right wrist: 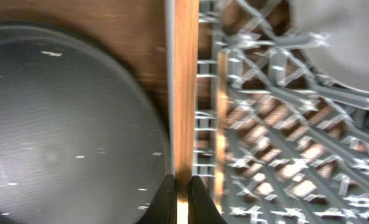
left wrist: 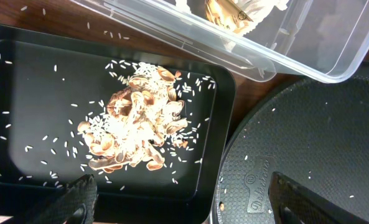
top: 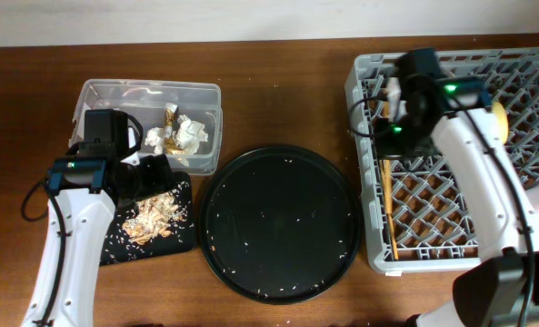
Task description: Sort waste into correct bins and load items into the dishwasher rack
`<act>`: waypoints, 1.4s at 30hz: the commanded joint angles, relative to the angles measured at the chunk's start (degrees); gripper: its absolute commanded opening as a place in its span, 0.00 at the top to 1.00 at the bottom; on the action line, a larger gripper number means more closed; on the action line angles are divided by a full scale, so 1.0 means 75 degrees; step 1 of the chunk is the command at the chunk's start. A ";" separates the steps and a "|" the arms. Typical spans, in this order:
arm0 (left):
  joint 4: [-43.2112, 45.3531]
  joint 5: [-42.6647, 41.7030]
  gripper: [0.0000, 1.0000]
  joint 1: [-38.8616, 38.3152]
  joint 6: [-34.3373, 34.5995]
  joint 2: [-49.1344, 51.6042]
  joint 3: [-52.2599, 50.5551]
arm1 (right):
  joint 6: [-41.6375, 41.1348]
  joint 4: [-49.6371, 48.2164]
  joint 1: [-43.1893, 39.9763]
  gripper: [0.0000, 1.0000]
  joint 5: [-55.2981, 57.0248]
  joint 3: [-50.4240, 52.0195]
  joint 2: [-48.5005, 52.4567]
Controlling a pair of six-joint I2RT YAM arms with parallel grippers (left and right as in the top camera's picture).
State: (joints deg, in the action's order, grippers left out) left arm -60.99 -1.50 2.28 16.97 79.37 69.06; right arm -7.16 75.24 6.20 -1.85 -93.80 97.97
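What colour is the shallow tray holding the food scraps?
The tray is black, clearest in the left wrist view.

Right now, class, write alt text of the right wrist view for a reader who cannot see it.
The right gripper pinches a wooden chopstick that runs up the frame. The grey dishwasher rack fills the picture's right side, the round black tray its left.

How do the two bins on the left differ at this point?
The tub is clear with tall walls; the black tray is opaque and shallow. The tub holds tissues and foil; the black tray holds food scraps and rice. Both are rectangular and sit left of the round tray.
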 commanded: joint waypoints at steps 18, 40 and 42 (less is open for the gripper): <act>0.0481 -0.0629 0.01 -0.0286 -0.1239 -0.0073 0.0216 | 0.1670 -0.1804 -0.0941 0.30 -0.2530 0.1361 -0.1343; 0.0638 -0.0370 0.01 -0.0283 -0.1559 -0.7067 -0.3188 | 0.0947 -0.2576 -0.0935 0.02 -0.0606 0.5467 -0.7950; 0.0638 -0.0370 0.01 -0.0283 -0.1559 -0.7067 -0.3188 | 0.0947 -0.2576 -0.0935 0.02 -0.0603 0.5467 -0.7921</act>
State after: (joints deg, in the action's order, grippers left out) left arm -56.31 -3.68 0.12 5.39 26.83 45.63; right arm 0.21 55.79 -0.67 -7.29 -53.28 38.33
